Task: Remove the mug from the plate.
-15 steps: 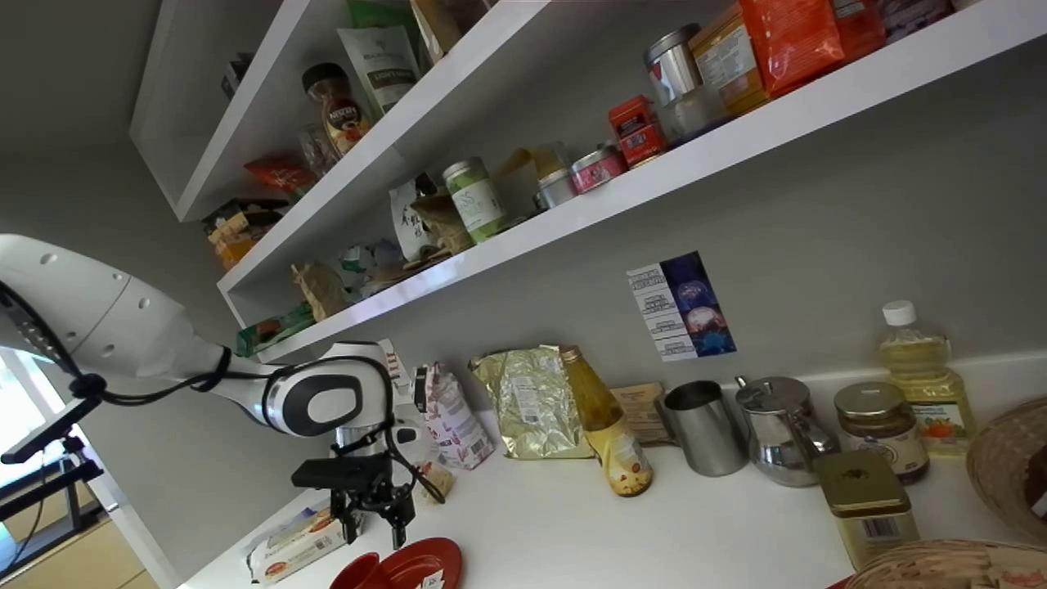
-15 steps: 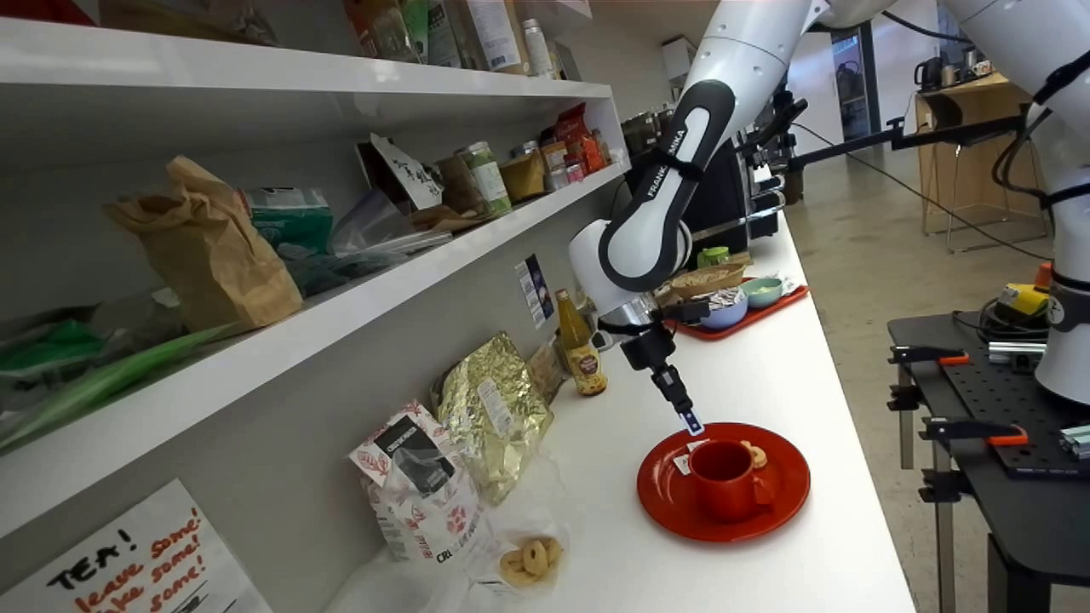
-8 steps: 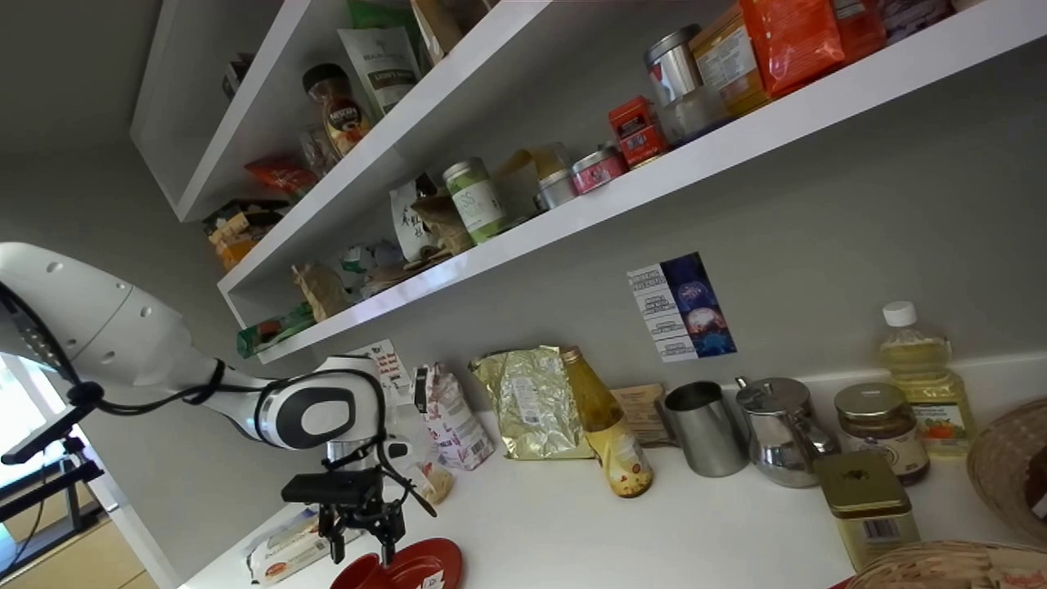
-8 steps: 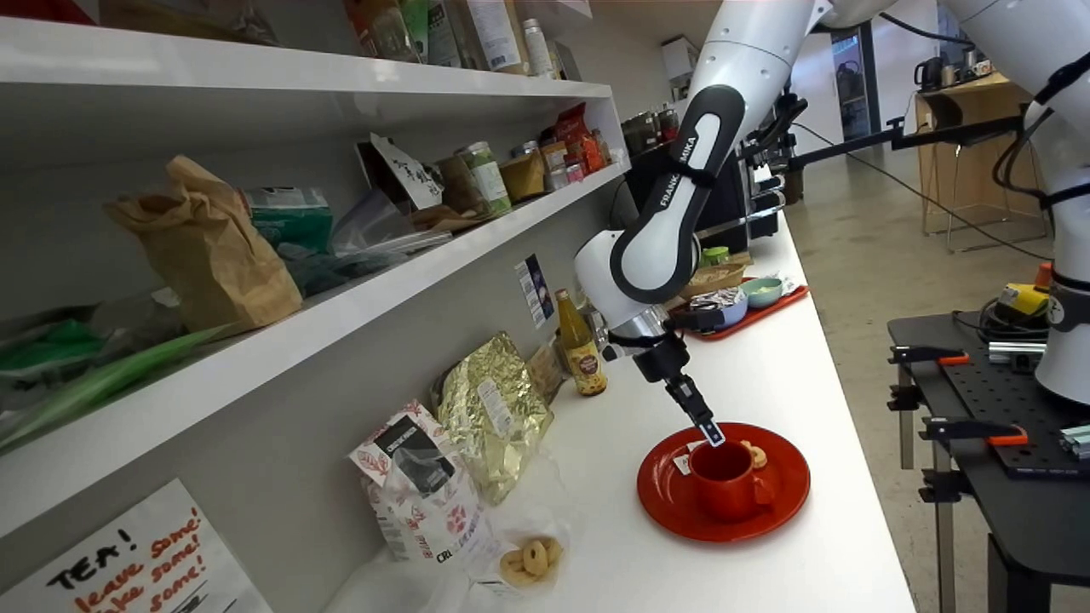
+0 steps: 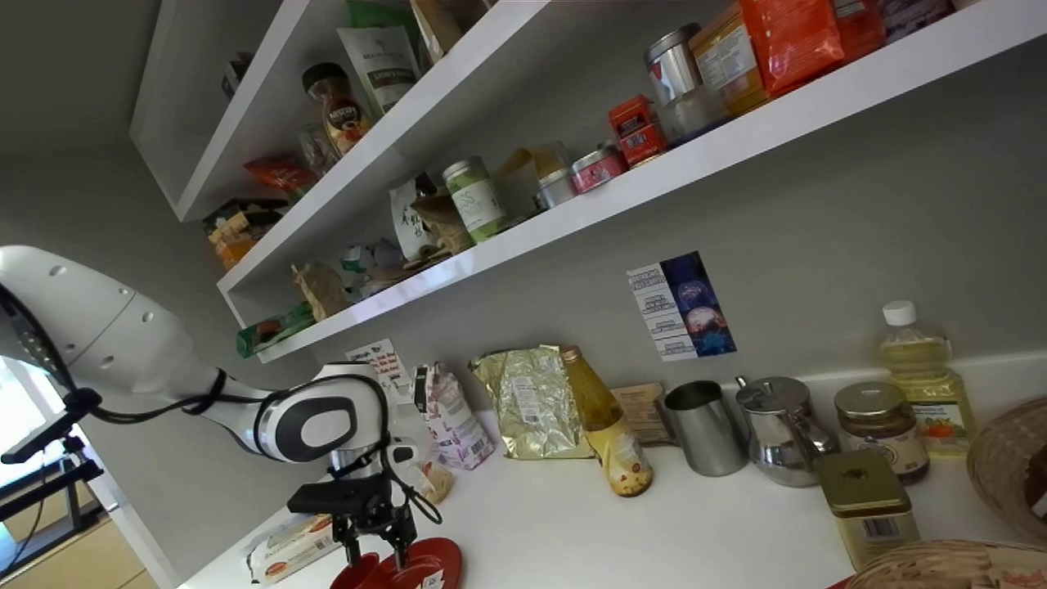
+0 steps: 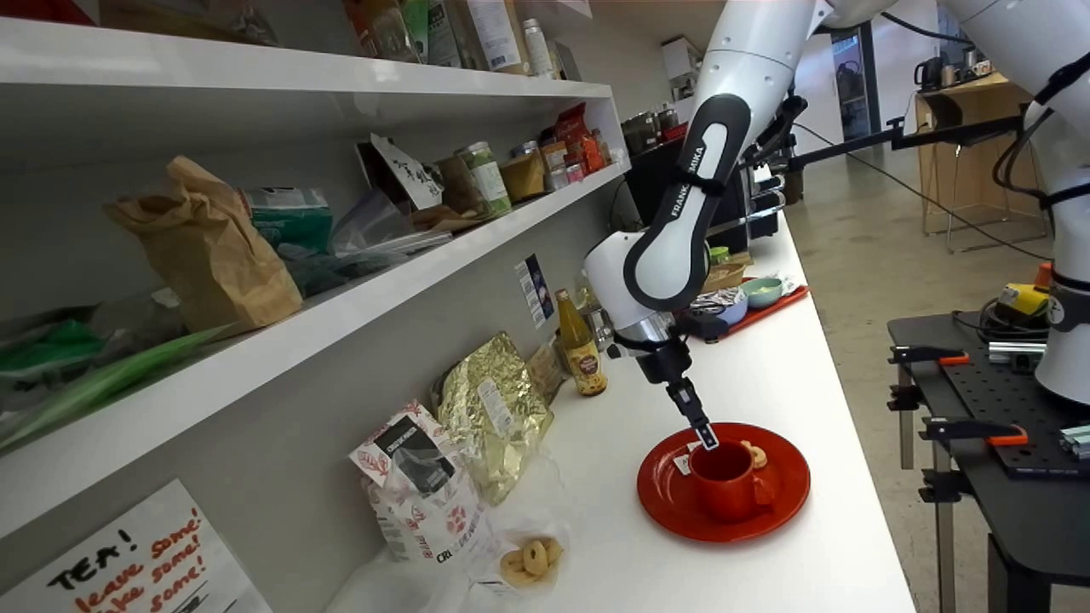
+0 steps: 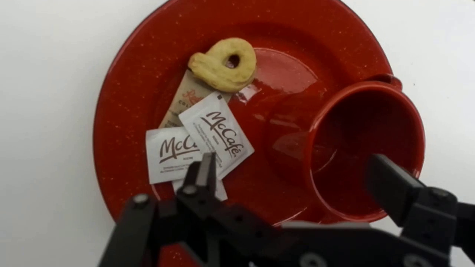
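Fingers spread wide, the gripper hangs over the plate; one finger crosses the mouth of the mug in the wrist view, contact unclear. The mug stands upright on the plate near packets and a biscuit.

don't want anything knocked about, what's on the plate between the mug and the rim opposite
In the wrist view, paper packets lie between the mug and the plate's rim, a ring-shaped biscuit overlapping one.

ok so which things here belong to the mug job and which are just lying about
For the job: mug, plate under it, gripper.
Just lying about: McCafé packets and ring-shaped snack on the plate, gold foil bag, yellow bottle.
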`<state>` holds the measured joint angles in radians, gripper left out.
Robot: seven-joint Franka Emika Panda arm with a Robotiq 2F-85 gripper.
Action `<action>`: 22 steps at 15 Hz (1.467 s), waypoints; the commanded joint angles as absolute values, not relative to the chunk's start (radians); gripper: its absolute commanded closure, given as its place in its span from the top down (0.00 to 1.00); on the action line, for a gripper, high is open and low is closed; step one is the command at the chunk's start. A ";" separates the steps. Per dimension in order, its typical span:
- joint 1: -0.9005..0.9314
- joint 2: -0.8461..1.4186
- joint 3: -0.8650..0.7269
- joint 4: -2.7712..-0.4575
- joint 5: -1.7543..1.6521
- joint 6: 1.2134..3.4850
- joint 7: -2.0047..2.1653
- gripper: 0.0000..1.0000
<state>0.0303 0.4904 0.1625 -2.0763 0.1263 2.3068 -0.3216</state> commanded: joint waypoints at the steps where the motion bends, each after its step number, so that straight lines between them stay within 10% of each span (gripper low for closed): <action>1: 0.051 0.474 0.157 -2.109 0.107 2.336 -0.273 1.00; 5: 0.061 0.478 0.158 -2.116 0.104 2.332 -0.259 1.00; 6: 0.061 0.479 0.158 -2.121 0.101 2.343 -0.265 0.75; 17: 0.049 0.496 0.147 -2.105 0.085 2.341 -0.273 0.01; 22: 0.045 0.481 0.144 -2.103 0.090 2.334 -0.268 0.02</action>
